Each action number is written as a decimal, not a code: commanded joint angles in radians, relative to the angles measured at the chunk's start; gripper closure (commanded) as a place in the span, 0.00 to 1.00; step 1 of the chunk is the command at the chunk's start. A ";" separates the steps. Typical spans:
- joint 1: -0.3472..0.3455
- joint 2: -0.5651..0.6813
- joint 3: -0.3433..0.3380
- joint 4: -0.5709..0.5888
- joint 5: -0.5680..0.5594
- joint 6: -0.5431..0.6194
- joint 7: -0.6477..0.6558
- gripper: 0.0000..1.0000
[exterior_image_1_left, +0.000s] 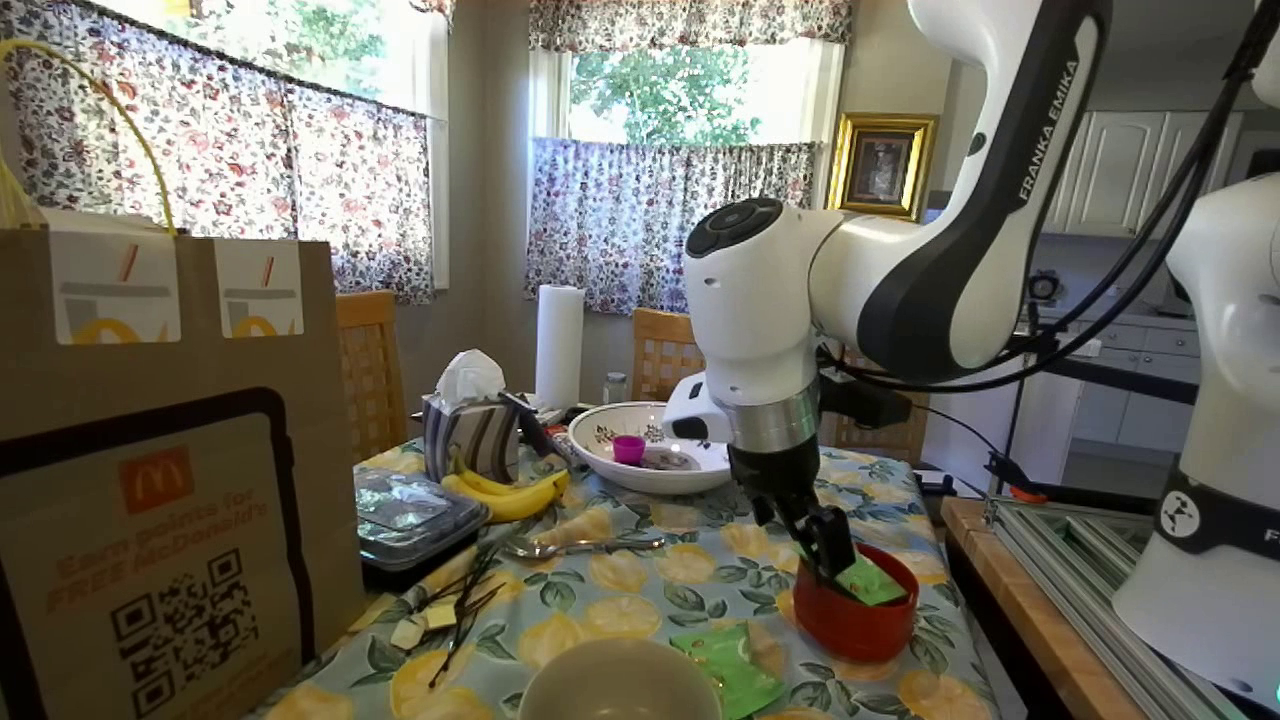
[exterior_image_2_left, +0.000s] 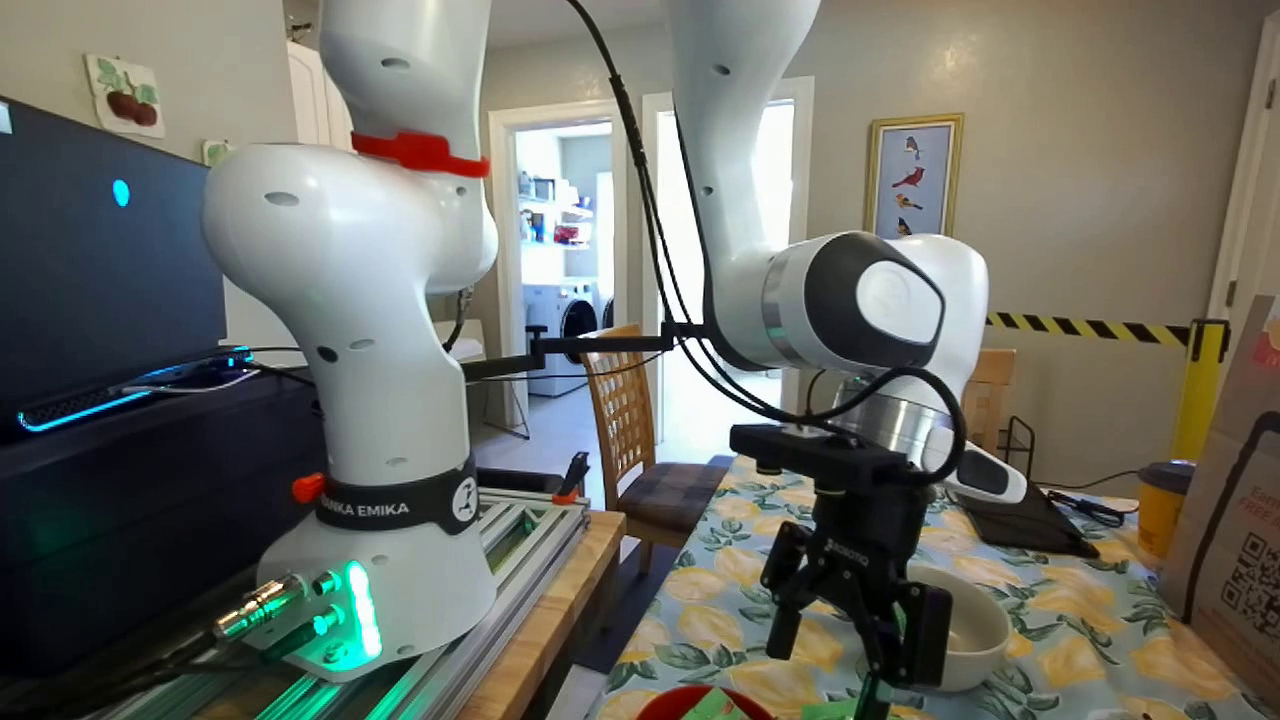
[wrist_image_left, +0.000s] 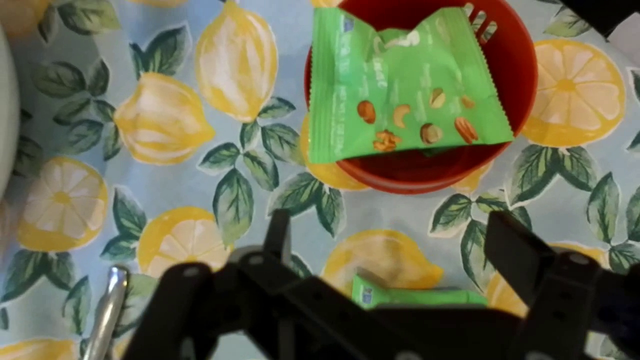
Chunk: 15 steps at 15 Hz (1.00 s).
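Green packets (wrist_image_left: 400, 115) number two, one lying in a single red bowl (wrist_image_left: 420, 175), near one wide-spread, empty gripper (wrist_image_left: 390, 227).

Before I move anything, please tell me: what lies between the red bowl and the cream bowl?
A green packet lies on the tablecloth between the red bowl and the cream bowl; an exterior view shows this.

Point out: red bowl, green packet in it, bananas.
Red bowl (exterior_image_1_left: 853, 630), in an exterior view: its outer wall.
Green packet (wrist_image_left: 407, 95), in the wrist view: middle of its printed face.
Bananas (exterior_image_1_left: 512, 503), in an exterior view: peel of the front one.
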 joint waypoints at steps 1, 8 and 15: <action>0.021 0.035 0.003 0.062 0.107 -0.107 0.070 0.00; 0.054 0.096 0.005 0.105 0.265 -0.078 0.263 0.00; 0.083 0.099 -0.013 0.097 0.237 -0.079 0.314 0.00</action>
